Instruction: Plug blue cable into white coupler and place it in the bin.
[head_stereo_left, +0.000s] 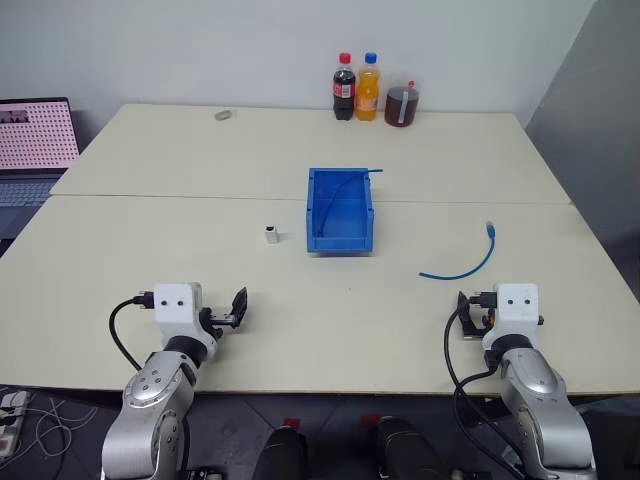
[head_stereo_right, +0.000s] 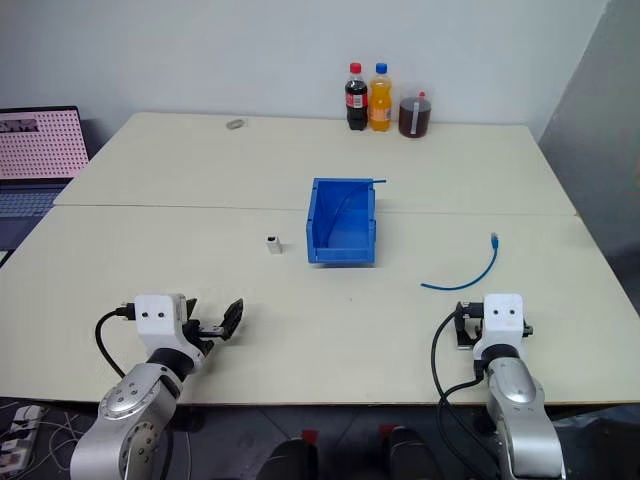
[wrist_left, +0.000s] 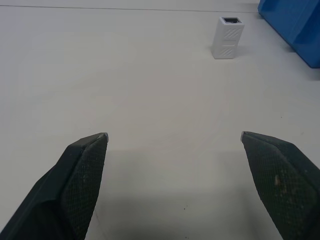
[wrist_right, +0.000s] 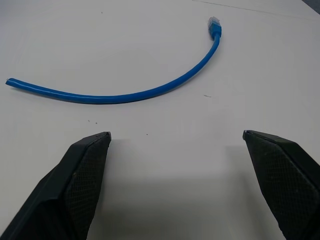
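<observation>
Both grippers spread wide, empty. Right gripper (wrist_right: 175, 137): blue cable (wrist_right: 150, 92) dead ahead, plug at 1 o'clock; grab near plug. White coupler (wrist_left: 228, 37) upright, left gripper (wrist_left: 174, 136) takes it.

Looked like an office or lab room: plain pale tables (head_stereo_left: 200, 170) pushed together, bare white wall (head_stereo_left: 200, 50), open laptop (head_stereo_left: 35, 140), soda bottles (head_stereo_left: 356, 88).

Head cameras look down over the table (head_stereo_left: 300, 330); wrist cameras skim its surface closely.
</observation>
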